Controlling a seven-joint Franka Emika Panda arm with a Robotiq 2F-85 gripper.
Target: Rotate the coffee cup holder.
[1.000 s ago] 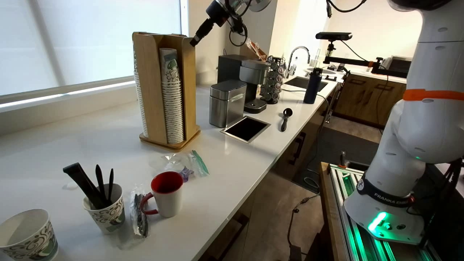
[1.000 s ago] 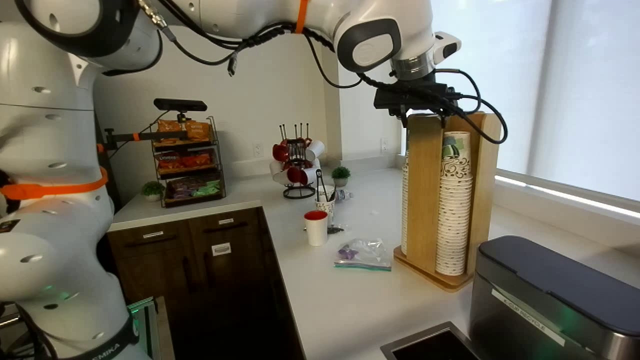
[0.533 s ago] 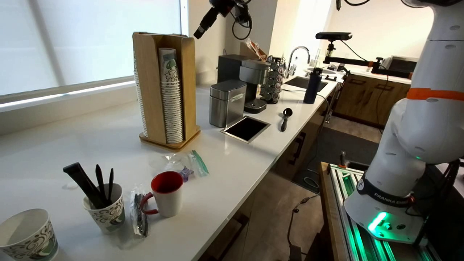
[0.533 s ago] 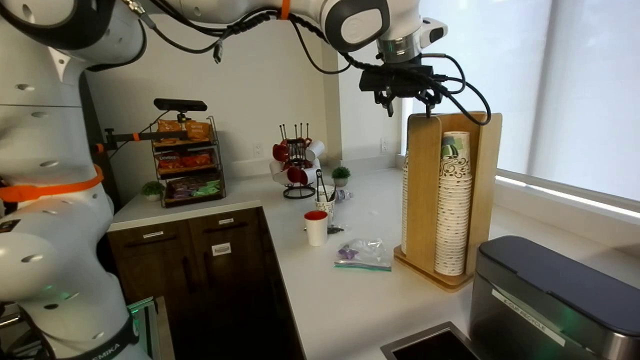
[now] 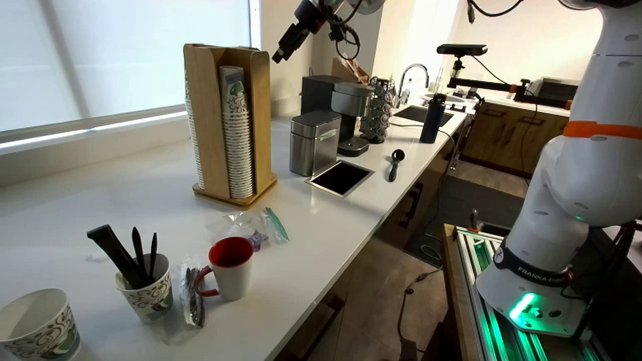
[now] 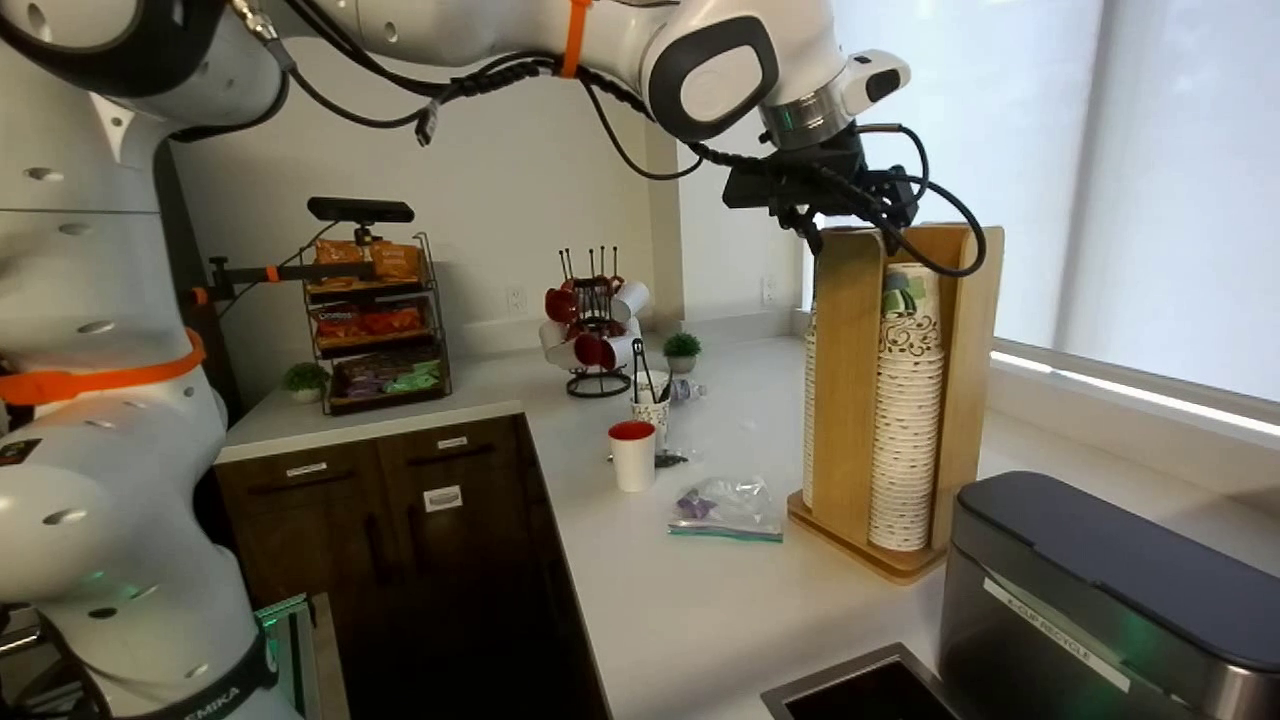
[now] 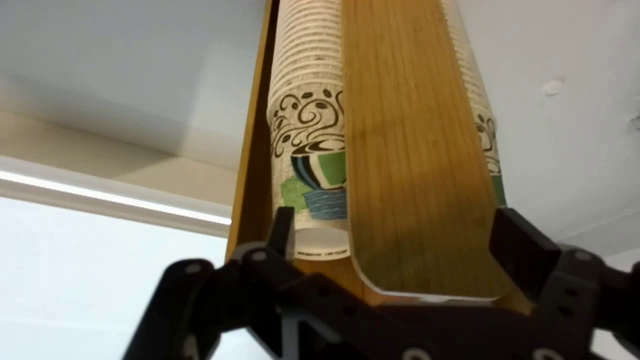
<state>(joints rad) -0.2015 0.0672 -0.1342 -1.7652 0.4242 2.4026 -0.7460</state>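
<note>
The coffee cup holder (image 6: 845,390) stands upright on the counter (image 6: 690,620), below the fingers (image 7: 522,250). In both exterior views its panels and base have the same angle as 1 second ago, so this span shows no turn. The fingers are what changes: 0.5 seconds ago they hang slightly higher, near the holder's top; now they tilt and are down again, about level with its top edge. They are spread wide and hold nothing. In the wrist view the near panel (image 7: 425,150) lies across the space between the 2 fingertips, with the top of the stack of cups (image 7: 310,85) behind 1 of them; in an exterior view a slim gap parts the fingers from the holder. That reads as a fresh approach: probably lining up to straddle the panel, then pinch it or push it sideways. Force so high on a tall holder could tip it rather than spin it. Lower than the fingers, a clear plastic bag (image 6: 735,505) and a metal bin (image 6: 1090,590) sit near the base and could foul a wide swing; the mug (image 6: 633,460) is well apart from the fingers.
</note>
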